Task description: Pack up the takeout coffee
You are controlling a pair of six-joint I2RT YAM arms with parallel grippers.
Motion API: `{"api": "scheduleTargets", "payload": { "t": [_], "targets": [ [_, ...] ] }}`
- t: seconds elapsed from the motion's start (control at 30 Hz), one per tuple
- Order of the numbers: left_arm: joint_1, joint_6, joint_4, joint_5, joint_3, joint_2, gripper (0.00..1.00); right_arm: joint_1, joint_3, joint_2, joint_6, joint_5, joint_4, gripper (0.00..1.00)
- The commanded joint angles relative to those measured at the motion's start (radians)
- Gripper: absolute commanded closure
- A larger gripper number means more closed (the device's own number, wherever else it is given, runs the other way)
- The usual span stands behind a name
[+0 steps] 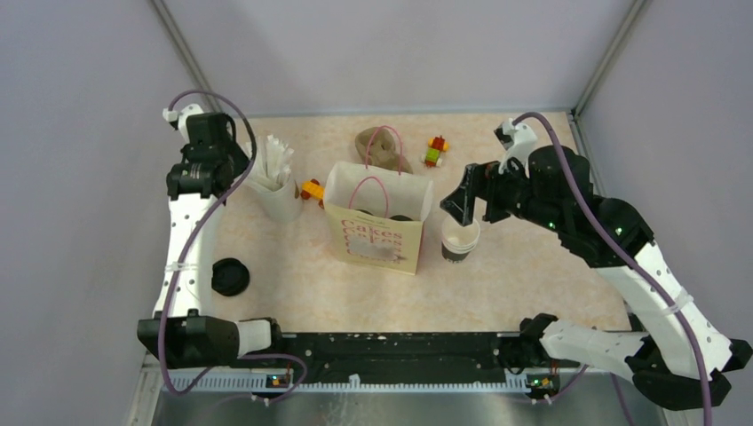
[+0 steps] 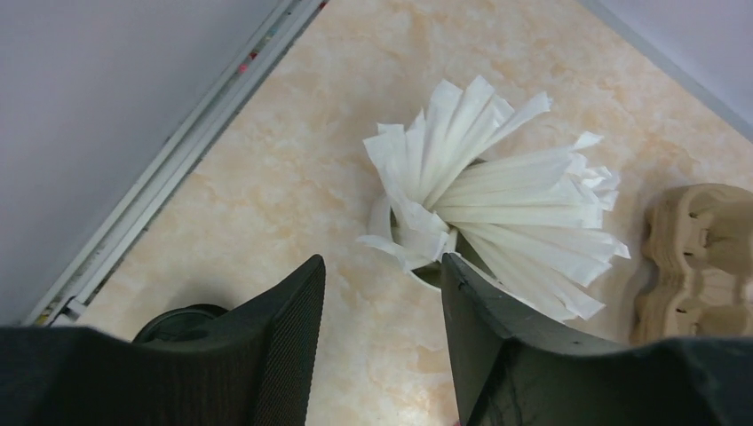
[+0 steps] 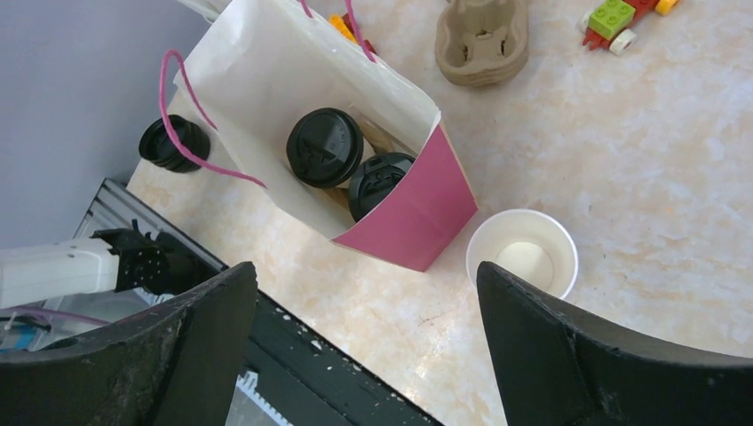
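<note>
A white paper bag (image 1: 377,226) with pink handles stands mid-table. In the right wrist view it (image 3: 266,80) holds two coffee cups with black lids (image 3: 324,146) (image 3: 377,182). A third cup (image 1: 460,240), white inside with a dark band, stands open and lidless just right of the bag; it also shows in the right wrist view (image 3: 522,253). A loose black lid (image 1: 229,277) lies at the front left. My right gripper (image 1: 469,209) (image 3: 366,271) is open and empty above this open cup. My left gripper (image 1: 238,169) (image 2: 382,266) is open and empty beside the stick cup.
A white cup of white sticks (image 1: 277,182) (image 2: 497,195) stands left of the bag. A brown pulp tray (image 1: 382,149) (image 3: 482,35) lies behind the bag. Toy bricks lie at the back (image 1: 435,151) and beside the bag (image 1: 311,189). Walls close three sides.
</note>
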Motion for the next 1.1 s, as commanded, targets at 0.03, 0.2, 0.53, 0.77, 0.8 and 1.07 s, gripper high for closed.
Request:
{"api": "scheduleTargets", "payload": {
  "t": [0.03, 0.2, 0.53, 0.77, 0.8, 1.07],
  "targets": [
    [-0.001, -0.088, 0.076, 0.121, -0.037, -0.037, 0.45, -0.008, -0.021, -0.035, -0.053, -0.051, 0.024, 0.08],
    [-0.002, -0.039, 0.128, 0.176, -0.065, -0.055, 0.51, -0.008, -0.01, -0.025, -0.087, -0.07, 0.011, 0.08],
    [-0.001, -0.027, 0.146, 0.184, -0.112, -0.057, 0.55, -0.008, -0.011, -0.019, -0.106, -0.083, 0.003, 0.07],
    [-0.001, 0.018, 0.179, 0.176, -0.134, -0.053, 0.59, -0.008, -0.018, -0.02, -0.088, -0.087, 0.011, 0.07],
    [-0.001, 0.023, 0.182, 0.173, -0.138, -0.05, 0.6, -0.008, -0.019, -0.019, -0.084, -0.089, 0.013, 0.07],
    [-0.001, 0.03, 0.291, 0.188, -0.193, -0.047, 0.68, -0.008, -0.02, -0.018, -0.074, -0.07, 0.002, 0.07]
  ]
}}
